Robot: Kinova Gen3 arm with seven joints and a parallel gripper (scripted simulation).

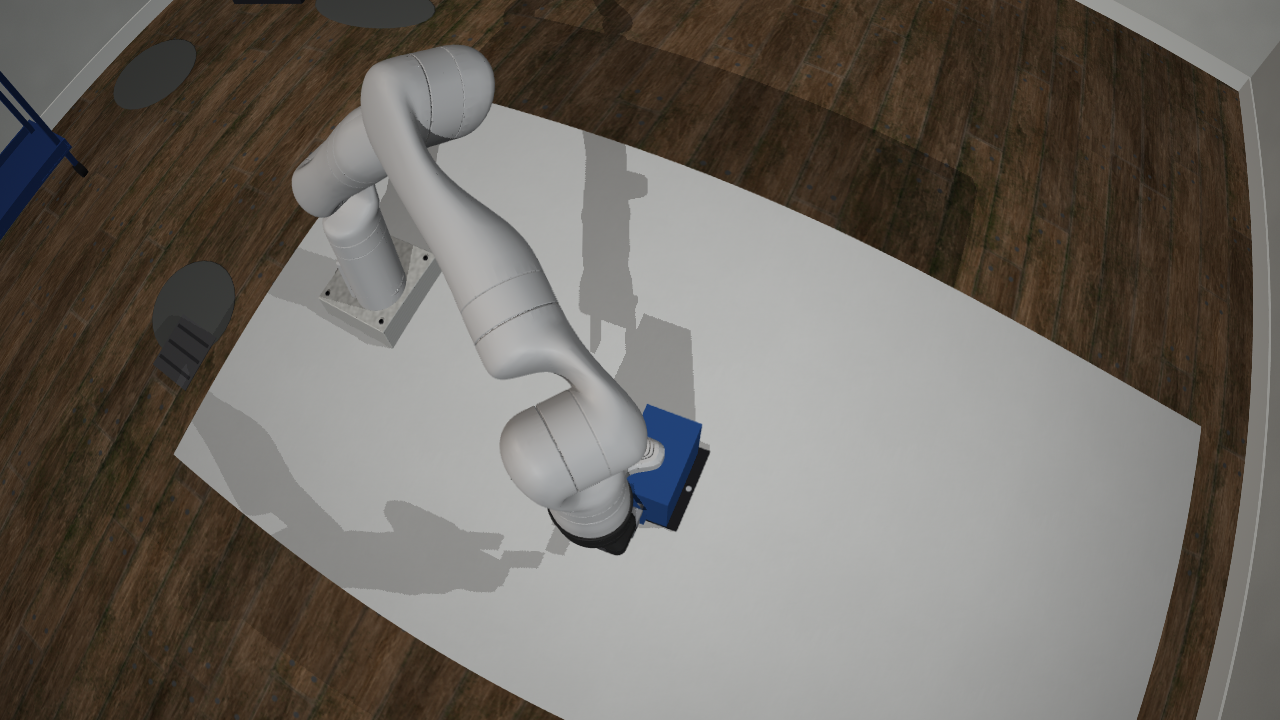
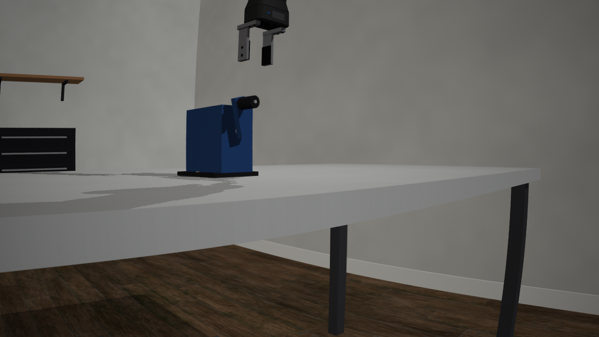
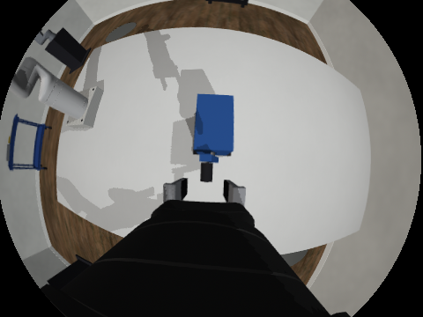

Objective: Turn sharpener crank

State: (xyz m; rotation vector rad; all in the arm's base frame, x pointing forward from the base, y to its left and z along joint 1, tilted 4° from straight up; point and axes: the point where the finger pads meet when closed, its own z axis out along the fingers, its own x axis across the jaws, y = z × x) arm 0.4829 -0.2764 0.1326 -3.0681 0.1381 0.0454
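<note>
A blue box-shaped sharpener [image 1: 673, 456] [image 2: 209, 138] [image 3: 214, 122] stands upright on a black base plate on the white table [image 1: 895, 465] [image 2: 335, 184]. Its blue crank arm [image 2: 234, 125] points up and ends in a black handle [image 2: 250, 102] [image 3: 207, 172] that sticks out sideways near the top. My gripper [image 2: 255, 62] [image 3: 205, 187] is open and empty. It points straight down and hangs well above the black handle. In the top view the arm's wrist covers the fingers and the crank.
The arm's base [image 1: 371, 304] is bolted near the middle of the table's short left edge. A wooden shelf [image 2: 41, 78] and a black drawer unit [image 2: 36, 149] stand by the wall behind. A blue frame [image 1: 22, 152] stands on the floor.
</note>
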